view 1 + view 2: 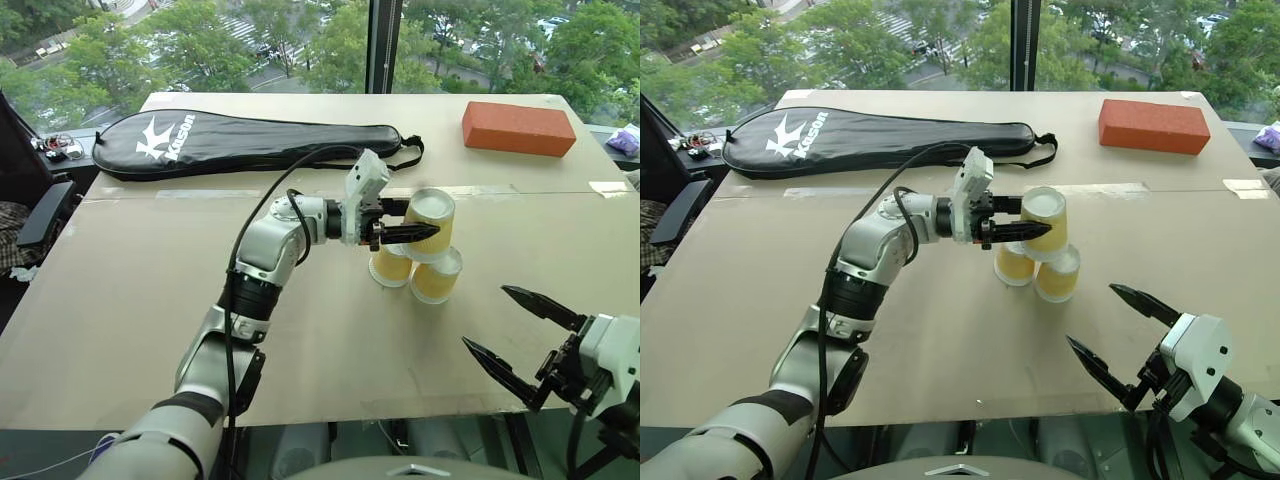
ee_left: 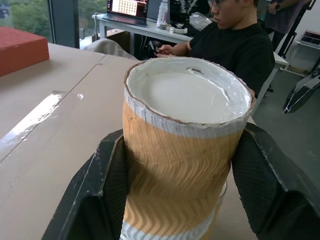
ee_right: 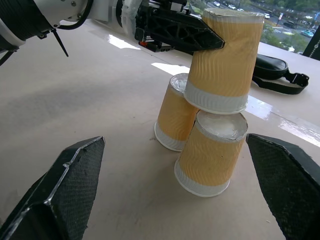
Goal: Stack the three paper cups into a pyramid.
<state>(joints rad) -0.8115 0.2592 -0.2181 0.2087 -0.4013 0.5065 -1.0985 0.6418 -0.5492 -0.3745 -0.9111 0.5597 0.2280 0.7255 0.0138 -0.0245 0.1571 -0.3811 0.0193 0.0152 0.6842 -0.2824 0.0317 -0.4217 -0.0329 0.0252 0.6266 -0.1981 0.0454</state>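
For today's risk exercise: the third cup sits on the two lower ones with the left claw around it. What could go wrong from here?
1. The top cup seems to rest across the two base cups' edges; it may tip on release.
2. The left claw flanks the top cup closely, so pulling back could drag it off.
3. The base cups are light and could slide apart if nudged.

Left claw (image 1: 405, 222) parted, right claw (image 1: 520, 335) wide.

Three yellow-orange paper cups, all upside down, form a pyramid on the worktop (image 1: 300, 330): two lower cups (image 3: 174, 118) (image 3: 211, 153) stand touching side by side, and the top cup (image 3: 227, 60) rests across both bases.
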